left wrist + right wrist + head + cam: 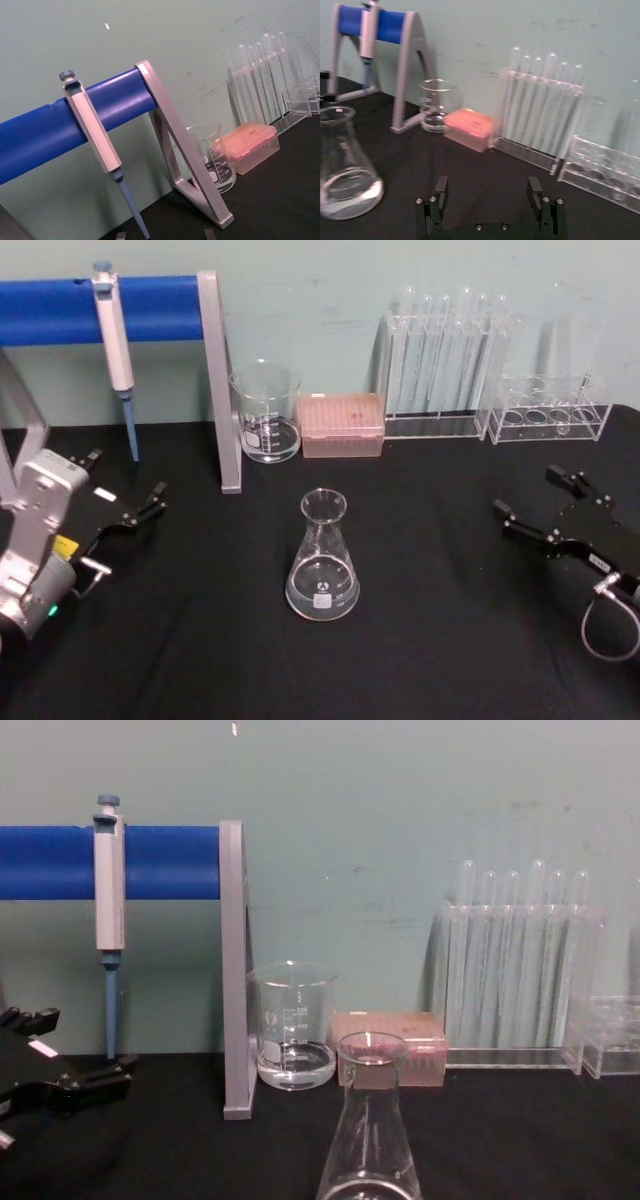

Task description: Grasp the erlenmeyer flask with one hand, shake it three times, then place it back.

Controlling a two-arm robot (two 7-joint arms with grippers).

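Observation:
The erlenmeyer flask (pixel 322 560) stands upright in the middle of the black table, with a little clear liquid in its wide base. It also shows in the right wrist view (pixel 345 165) and low in the chest view (pixel 370 1145). My right gripper (pixel 528 492), the hand with the small white label and silver cable connector, is open above the table's right side, well apart from the flask; its fingers (pixel 441 190) hold nothing. Over on the left side my left gripper (pixel 122 482) is open too, and it appears in the chest view (pixel 75 1045).
A beaker (pixel 267 412) and a pink tip box (pixel 342 424) stand behind the flask. Test tubes in a clear rack (pixel 440 360) and a low rack (pixel 550 420) are at the back right. A pipette (pixel 115 340) hangs on the blue stand (pixel 215 380) at the back left.

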